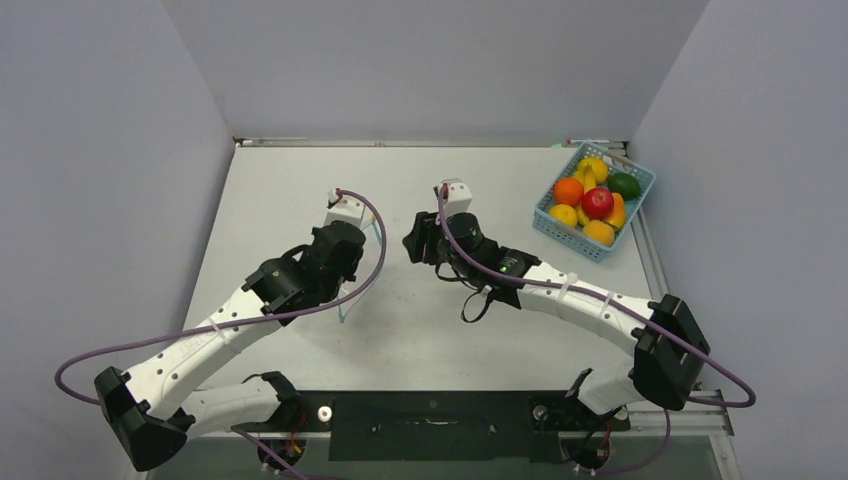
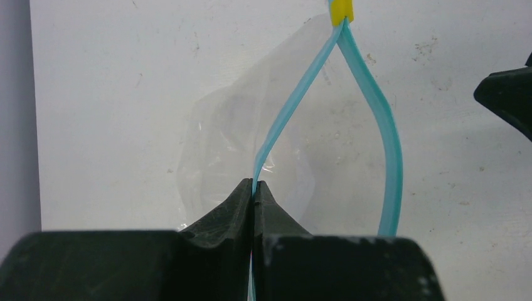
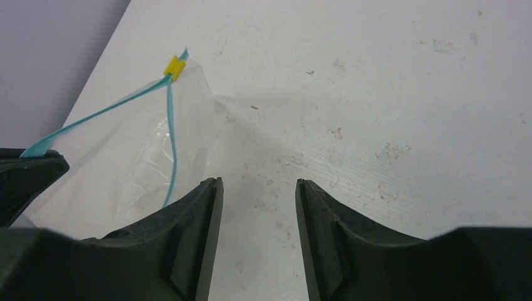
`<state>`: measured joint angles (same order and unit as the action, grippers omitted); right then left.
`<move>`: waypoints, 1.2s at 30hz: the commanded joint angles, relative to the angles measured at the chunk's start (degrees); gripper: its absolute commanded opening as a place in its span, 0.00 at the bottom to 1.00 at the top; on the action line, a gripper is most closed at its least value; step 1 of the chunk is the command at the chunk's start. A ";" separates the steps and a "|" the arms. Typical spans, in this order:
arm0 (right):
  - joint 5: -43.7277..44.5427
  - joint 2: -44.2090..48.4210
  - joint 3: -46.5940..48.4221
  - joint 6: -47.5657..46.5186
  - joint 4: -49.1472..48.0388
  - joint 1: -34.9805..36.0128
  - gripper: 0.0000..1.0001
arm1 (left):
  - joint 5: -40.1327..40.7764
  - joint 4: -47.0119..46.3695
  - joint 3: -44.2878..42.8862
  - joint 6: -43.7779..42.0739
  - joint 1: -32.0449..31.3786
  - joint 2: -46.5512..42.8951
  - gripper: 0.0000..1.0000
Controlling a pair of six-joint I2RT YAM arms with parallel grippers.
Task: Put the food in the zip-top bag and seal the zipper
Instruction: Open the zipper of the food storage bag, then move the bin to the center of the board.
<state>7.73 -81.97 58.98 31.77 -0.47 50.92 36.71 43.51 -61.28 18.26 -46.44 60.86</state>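
Note:
My left gripper [image 2: 254, 186] is shut on one teal strip of the zipper [image 2: 295, 94] and holds the mouth of the clear zip-top bag [image 2: 226, 138] apart. The other strip [image 2: 388, 132] bows out to the right, and both meet at a yellow slider [image 2: 342, 11]. My right gripper [image 3: 258, 183] stands open over bare table just right of the bag [image 3: 141, 157], with nothing between its fingers. The food [image 1: 594, 198], an orange, a red apple, a lime and yellow fruits, lies in the basket at the far right.
The light-blue lattice basket [image 1: 565, 236] sits in the table's far right corner by the right wall. Both arms meet mid-table, and purple cables loop from them. Grey walls close in the left, back and right sides.

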 commanded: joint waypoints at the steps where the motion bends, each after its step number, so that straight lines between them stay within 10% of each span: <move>1: 3.14 3.36 4.31 -0.10 5.72 -0.38 0.48 | -1.82 -3.04 0.54 -0.85 0.89 -1.66 0.00; 36: 20.50 -11.83 16.70 -8.11 17.03 -29.49 0.56 | -6.68 -3.78 1.96 -2.25 2.87 -3.72 0.00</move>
<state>27.35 -91.50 72.18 24.01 18.33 23.51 30.57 42.59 -59.35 17.02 -44.05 58.41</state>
